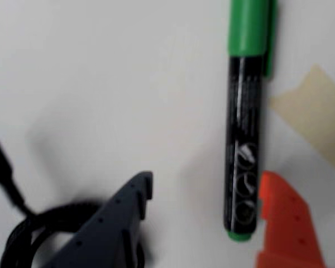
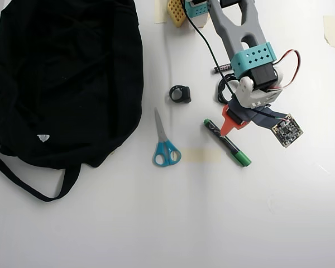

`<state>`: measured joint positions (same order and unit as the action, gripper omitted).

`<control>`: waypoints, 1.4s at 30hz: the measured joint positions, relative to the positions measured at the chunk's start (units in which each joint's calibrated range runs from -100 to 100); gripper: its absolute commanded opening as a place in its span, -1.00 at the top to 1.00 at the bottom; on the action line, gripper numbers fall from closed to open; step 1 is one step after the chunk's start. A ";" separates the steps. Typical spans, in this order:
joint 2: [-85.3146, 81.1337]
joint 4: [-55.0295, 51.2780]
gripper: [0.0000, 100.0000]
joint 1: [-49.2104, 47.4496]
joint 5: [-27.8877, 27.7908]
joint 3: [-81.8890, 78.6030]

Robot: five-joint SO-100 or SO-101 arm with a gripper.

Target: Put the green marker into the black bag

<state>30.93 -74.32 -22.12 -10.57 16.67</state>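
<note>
Slim black marker with a green cap (image 1: 244,128) lying flat mid-table, slanting toward the near right corner. Orange-and-grey gripper (image 1: 204,195) spread wide, holding nothing, orange finger (image 1: 285,223) just beside the barrel's tip end. Marker's lower end already in the gap. Big soft black bag (image 2: 67,78) far off at the left edge. White table (image 2: 212,223), lots of room.

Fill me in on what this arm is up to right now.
The arm's hand is open, lowered over the green marker, which lies flat on the white table. In the wrist view the marker's lower end sits between the grey and orange fingers, close beside the orange one, not yet gripped. The black bag lies off to the left in the overhead view.
</note>
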 measured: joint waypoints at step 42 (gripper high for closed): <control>7.47 0.09 0.50 3.31 1.03 4.87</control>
<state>38.40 -74.24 -18.81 -9.55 21.54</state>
